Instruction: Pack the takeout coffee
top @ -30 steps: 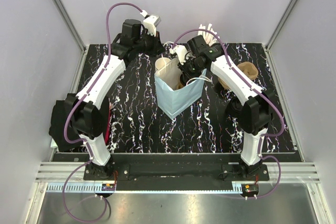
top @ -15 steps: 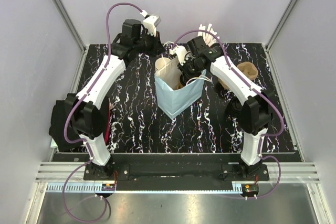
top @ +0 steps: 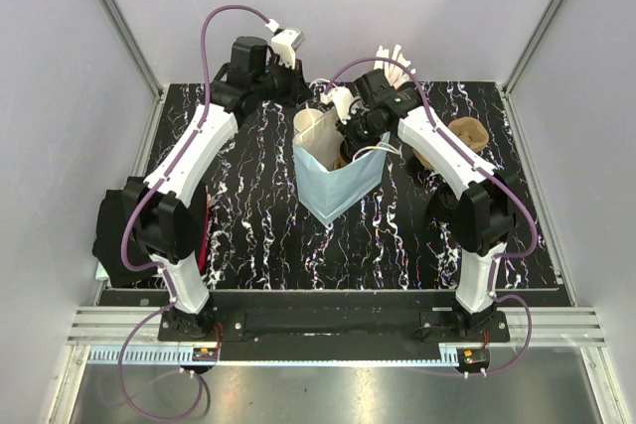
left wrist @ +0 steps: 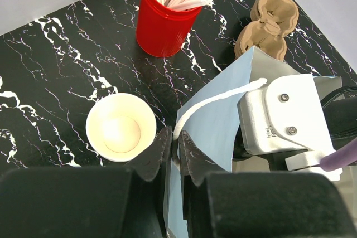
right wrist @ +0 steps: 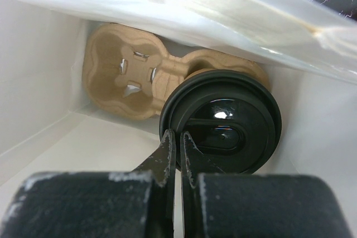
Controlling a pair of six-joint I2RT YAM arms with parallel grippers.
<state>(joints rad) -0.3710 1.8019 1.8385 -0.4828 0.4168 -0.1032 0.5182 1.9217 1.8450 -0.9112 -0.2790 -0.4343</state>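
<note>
Both arm bases sit at the near edge of the black white-veined marble-look table (top: 258,235). Past them, mid-table, a light-blue paper bag (top: 333,196) with white cord handles stands upright, its mouth open.

The left gripper (left wrist: 177,146) is clenched on one of the bag's white cord handles, which runs down between its fingertips.

The right gripper (right wrist: 178,146) reaches down into the bag, its jaws pressed almost together with only a thin slit between them. Right in front of them, on the bag's floor, is the takeout coffee (right wrist: 223,129), of which only the round black plastic lid (right wrist: 245,115) shows. The fingertips overlap the lid's near-left rim. Whether they pinch that rim or merely rest against it cannot be told. The cup sits in the right-hand pocket of a brown moulded-pulp two-cup carrier (right wrist: 122,73); the carrier's left pocket lies bare, beyond and to the left of the jaws.

Beyond the bag's far edge, just beside it, an open paper cup with a white inside (left wrist: 121,126) stands on the table. Farther back are a red plastic cup of white sticks (left wrist: 162,23) and, apart from it, a stack of brown pulp carriers (left wrist: 268,23).
</note>
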